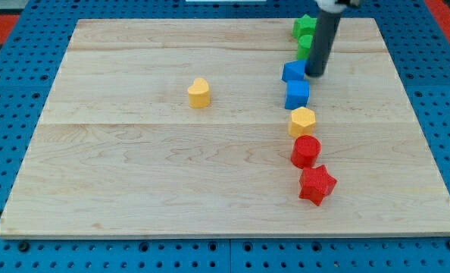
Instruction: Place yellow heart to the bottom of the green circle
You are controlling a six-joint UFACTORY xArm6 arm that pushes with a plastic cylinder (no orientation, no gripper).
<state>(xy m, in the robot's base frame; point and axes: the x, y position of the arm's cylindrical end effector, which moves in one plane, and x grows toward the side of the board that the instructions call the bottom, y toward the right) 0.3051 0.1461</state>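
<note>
1. Blocks crowd the board's right side; your tip [314, 73] sits far right, just beside the blue block [293, 72], below the green circle [304, 45]
2. Yellow heart [199, 92] lies alone, well left
3. No hand here, only the bare rod, so you must push

Right-side block column [302, 121] (open board [119, 167] leftward)

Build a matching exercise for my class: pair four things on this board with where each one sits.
Things:
1. yellow heart
2. red star
3. my tip
4. yellow hexagon

Places:
A. nearest the view's bottom
B. alone, left of the column of blocks
C. just right of the upper blue block
D. between the lower blue block and the red cylinder

Pairs: 1-B, 2-A, 3-C, 4-D
</note>
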